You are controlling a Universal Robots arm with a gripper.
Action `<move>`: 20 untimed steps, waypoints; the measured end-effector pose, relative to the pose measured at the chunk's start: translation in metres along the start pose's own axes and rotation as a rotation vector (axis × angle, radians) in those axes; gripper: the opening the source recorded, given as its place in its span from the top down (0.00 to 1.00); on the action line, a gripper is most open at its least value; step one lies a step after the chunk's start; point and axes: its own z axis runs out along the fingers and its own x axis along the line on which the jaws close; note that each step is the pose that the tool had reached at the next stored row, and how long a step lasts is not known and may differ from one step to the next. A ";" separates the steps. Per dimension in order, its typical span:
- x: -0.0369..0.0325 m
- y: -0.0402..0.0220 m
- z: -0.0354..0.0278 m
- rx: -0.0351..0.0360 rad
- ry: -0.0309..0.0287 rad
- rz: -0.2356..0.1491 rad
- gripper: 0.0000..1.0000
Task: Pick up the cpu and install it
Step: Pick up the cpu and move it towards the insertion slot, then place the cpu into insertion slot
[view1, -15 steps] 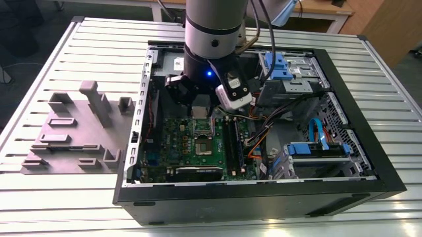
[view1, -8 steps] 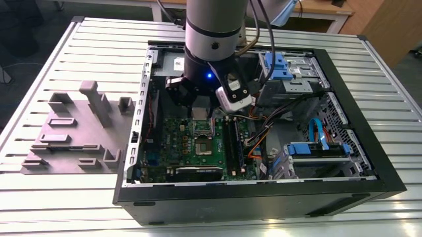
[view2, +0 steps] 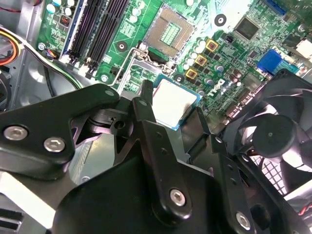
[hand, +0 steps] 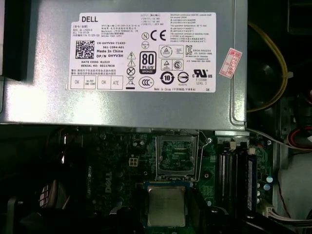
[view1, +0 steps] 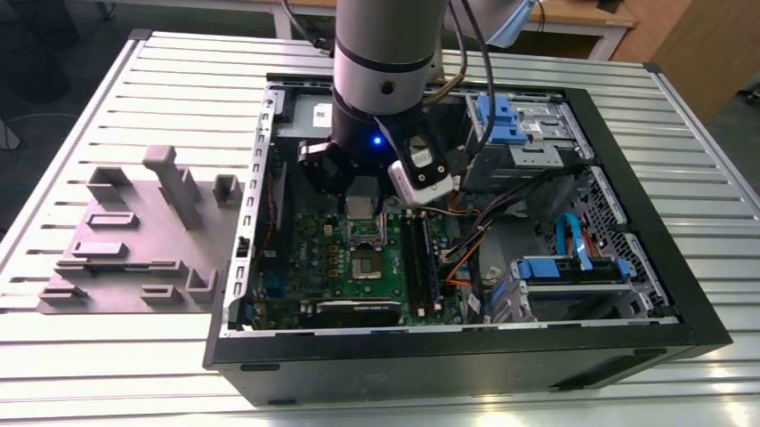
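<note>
The black gripper (view2: 171, 111) grips the small flat silvery-grey square cpu (view2: 175, 99) between its fingers. Pickup looks done. The empty square socket (view2: 170, 31) just beyond its fingertips remains unfilled.

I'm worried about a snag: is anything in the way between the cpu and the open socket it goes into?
Nothing visible does. The end effector holds the cpu just off the socket, whose contacts lie uncovered in the second wrist view; no cable or part crosses the motherboard between them.
</note>
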 end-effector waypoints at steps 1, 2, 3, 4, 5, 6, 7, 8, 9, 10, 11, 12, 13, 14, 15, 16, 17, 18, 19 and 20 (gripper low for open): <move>0.0000 0.0000 0.0000 0.0001 0.0001 0.000 0.53; 0.0000 -0.0001 0.0000 0.0002 0.0001 0.000 0.53; 0.0000 -0.0001 0.0000 0.0003 0.0002 0.000 0.53; 0.0000 -0.0001 0.0002 0.0003 0.0002 0.000 0.53; 0.0000 -0.0001 0.0007 0.0000 0.0000 0.000 0.53; -0.0001 -0.0002 0.0012 0.0000 0.0001 0.000 0.53; -0.0001 -0.0002 0.0015 0.0003 0.0002 0.000 0.53; -0.0001 -0.0002 0.0016 0.0004 0.0002 0.000 0.53; -0.0001 -0.0002 0.0018 -0.0004 0.0001 0.000 0.53; -0.0001 -0.0002 0.0018 -0.0010 0.0001 0.000 0.53; -0.0001 -0.0002 0.0018 -0.0010 0.0001 0.000 0.53; -0.0001 -0.0003 0.0018 -0.0010 0.0001 0.000 0.53; -0.0001 -0.0005 0.0018 -0.0010 0.0001 0.000 0.53; -0.0001 -0.0009 0.0018 -0.0010 0.0001 0.000 0.53; -0.0001 -0.0013 0.0018 -0.0010 0.0002 0.000 0.53; -0.0001 -0.0018 0.0018 -0.0010 0.0001 0.000 0.53; -0.0001 -0.0024 0.0017 -0.0009 0.0001 0.000 0.53; 0.0000 -0.0031 0.0017 -0.0009 0.0002 0.000 0.53; 0.0000 -0.0036 0.0017 -0.0010 0.0001 0.000 0.53; 0.0000 -0.0035 0.0017 -0.0011 0.0000 0.000 0.53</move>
